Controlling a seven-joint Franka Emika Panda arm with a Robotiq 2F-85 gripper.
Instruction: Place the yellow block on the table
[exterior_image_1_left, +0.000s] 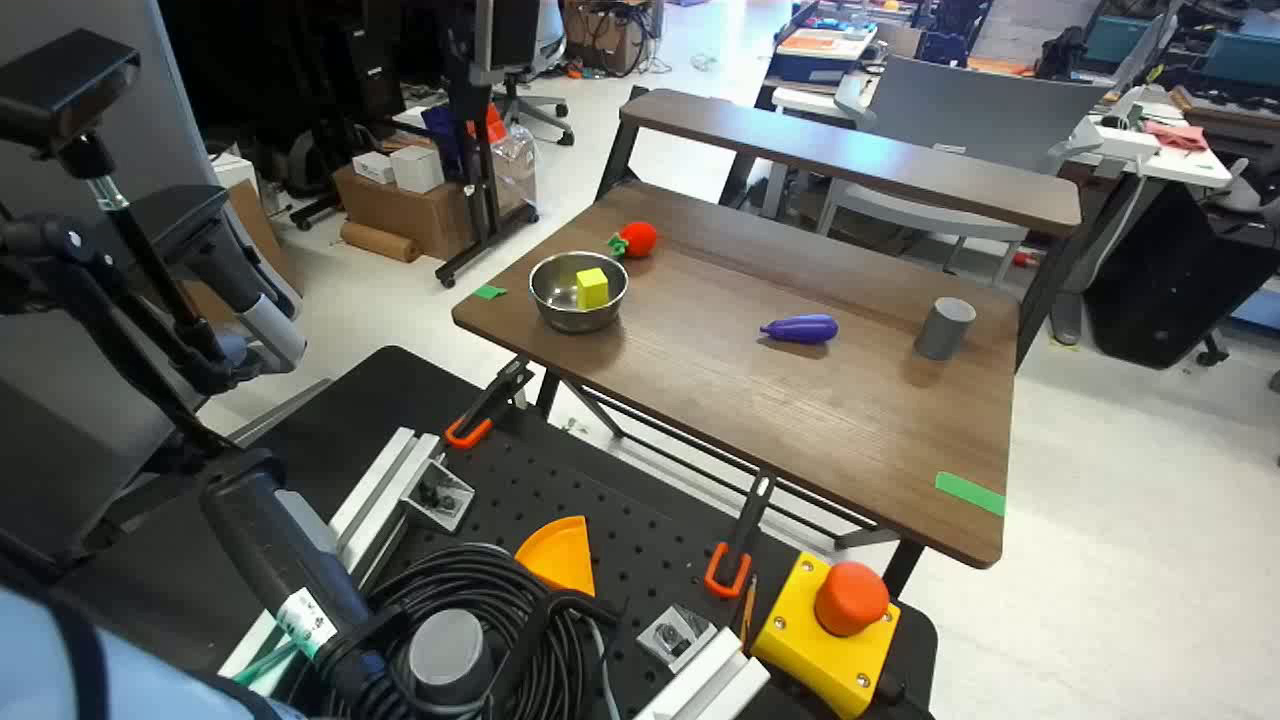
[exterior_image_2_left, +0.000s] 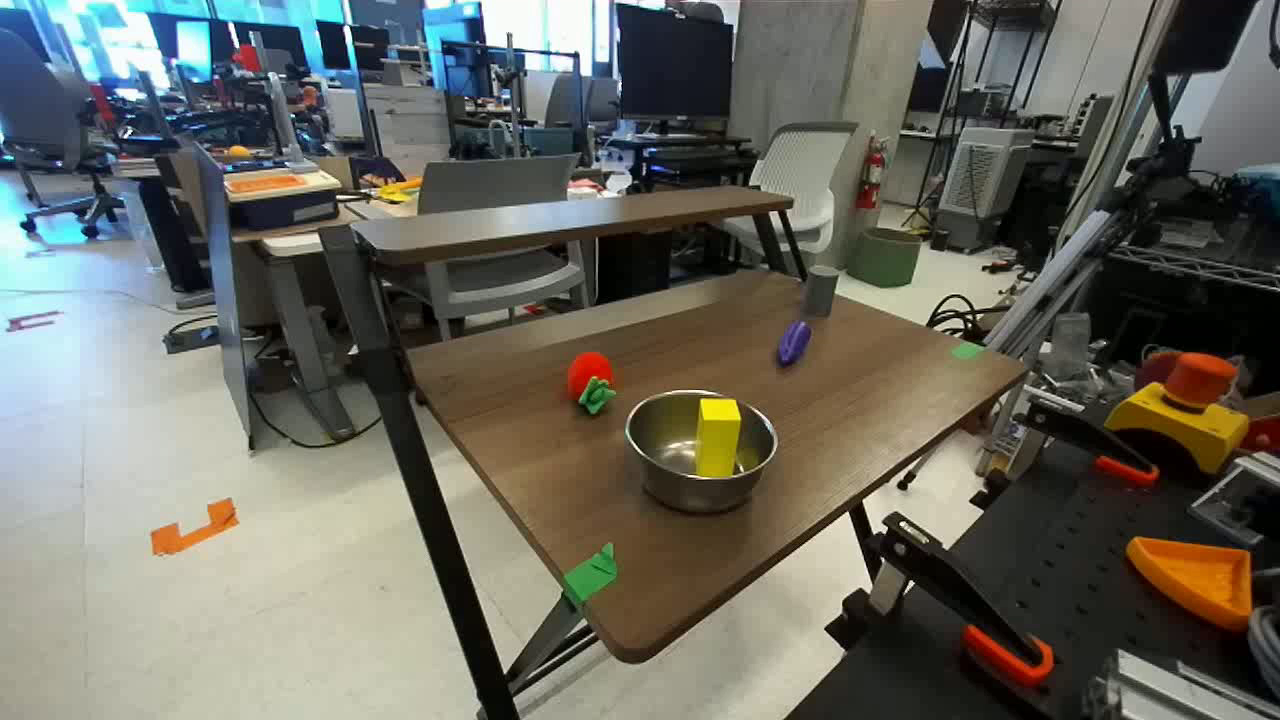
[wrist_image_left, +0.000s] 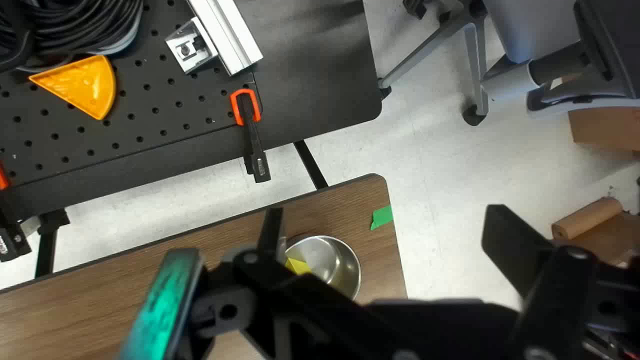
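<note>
The small bright yellow block (exterior_image_1_left: 592, 288) stands upright inside a metal bowl in both exterior views (exterior_image_2_left: 717, 437). The metal bowl (exterior_image_1_left: 568, 321) rests on the brown wooden table (exterior_image_1_left: 700, 370), near a corner with green tape; the bowl shows in an exterior view (exterior_image_2_left: 690, 490) too. In the wrist view my gripper (wrist_image_left: 391, 232) is open with nothing between its fingers. It is above the table corner, and the bowl (wrist_image_left: 347, 270) lies below, near the left finger. The block (wrist_image_left: 298, 266) is partly hidden by that finger. The gripper is outside exterior view 2.
A red toy with green leaves (exterior_image_2_left: 590, 380) lies beside the bowl. A purple eggplant (exterior_image_1_left: 802, 329) and a grey cup (exterior_image_1_left: 945, 328) are farther along the table. A raised shelf (exterior_image_1_left: 850, 155) runs along one long edge. Clamps (exterior_image_2_left: 960, 600) stand on the black pegboard desk.
</note>
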